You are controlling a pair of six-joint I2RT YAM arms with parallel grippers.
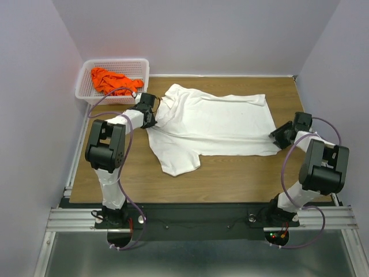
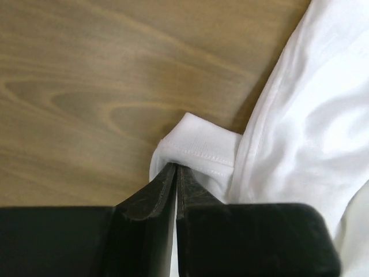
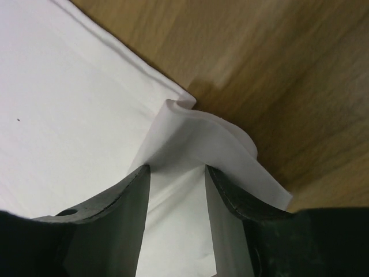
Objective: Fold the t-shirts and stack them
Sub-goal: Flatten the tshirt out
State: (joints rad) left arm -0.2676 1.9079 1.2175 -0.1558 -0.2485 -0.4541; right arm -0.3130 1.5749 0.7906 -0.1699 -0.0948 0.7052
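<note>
The white t-shirt (image 1: 213,124) lies spread on the wooden table, its bottom hem toward the right. My left gripper (image 1: 152,109) is at the shirt's upper left edge. In the left wrist view this gripper (image 2: 175,166) is shut on a stitched hem fold of the white t-shirt (image 2: 199,144). My right gripper (image 1: 278,137) is at the shirt's lower right corner. In the right wrist view its jaws (image 3: 177,168) stand apart, with a raised fold of the white t-shirt (image 3: 190,138) between them. The orange t-shirt (image 1: 112,81) lies crumpled in a basket.
A white slatted basket (image 1: 86,95) stands at the table's back left corner. Bare wood (image 1: 242,173) runs along the front of the table, below the shirt. Grey walls close in on the left, back and right.
</note>
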